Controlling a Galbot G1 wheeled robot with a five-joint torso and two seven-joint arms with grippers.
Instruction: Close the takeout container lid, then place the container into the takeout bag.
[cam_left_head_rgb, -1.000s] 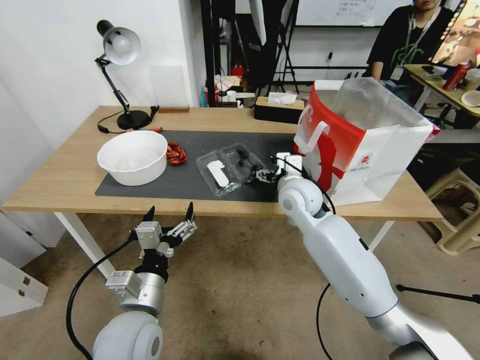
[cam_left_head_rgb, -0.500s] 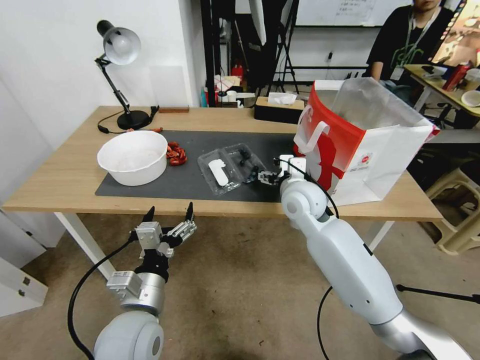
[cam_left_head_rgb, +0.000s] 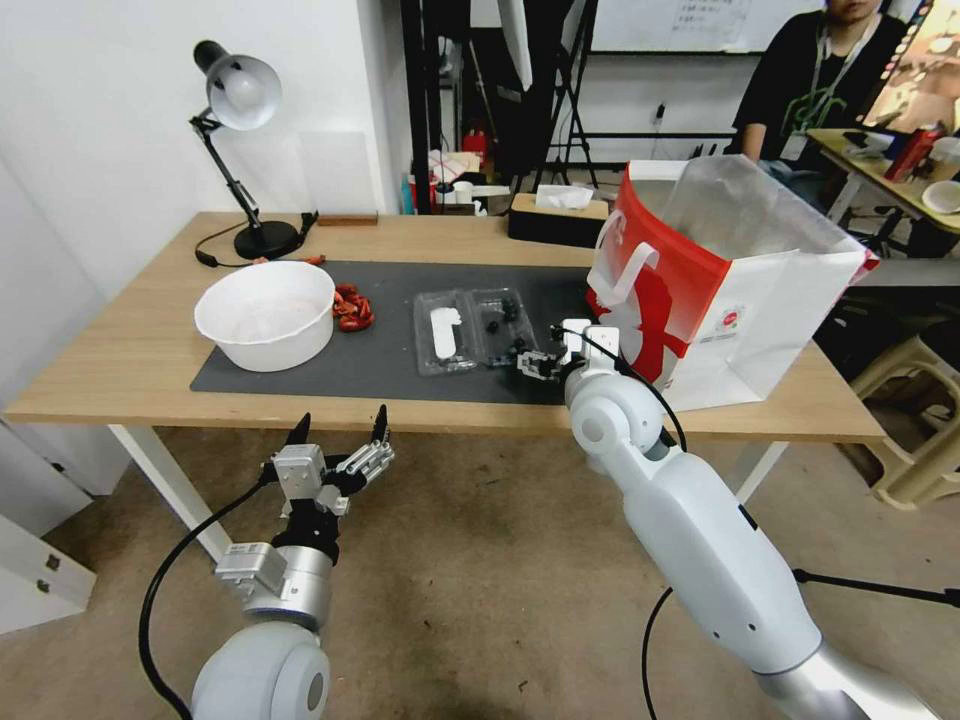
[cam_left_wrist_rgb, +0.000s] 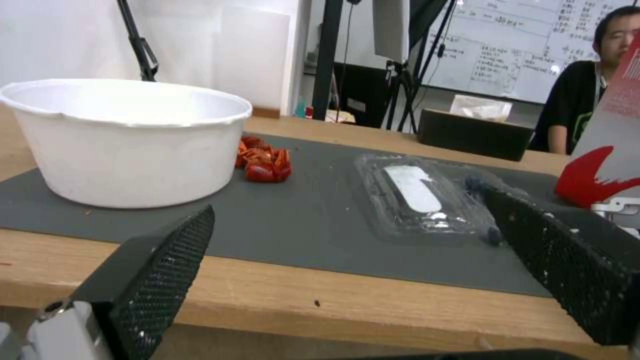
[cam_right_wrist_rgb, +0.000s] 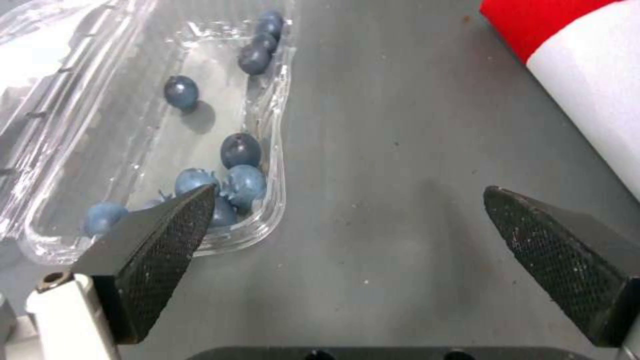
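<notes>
The mat (cam_left_head_rgb: 380, 360) in the middle of the head view is dark grey, on a light wood table (cam_left_head_rgb: 120, 370). On the left of it the bowl (cam_left_head_rgb: 265, 315) is plain white, with a small red heap (cam_left_head_rgb: 352, 308) beside it. The container (cam_left_head_rgb: 505, 325) is clear and holds dark blue blueberries (cam_right_wrist_rgb: 240, 150); its takeout container lid (cam_left_head_rgb: 442, 335) is clear with a white label. On the right the takeout bag (cam_left_head_rgb: 720, 290) is red and white with silver lining. The fingers (cam_right_wrist_rgb: 167, 240) are black with a fine mesh pattern.
</notes>
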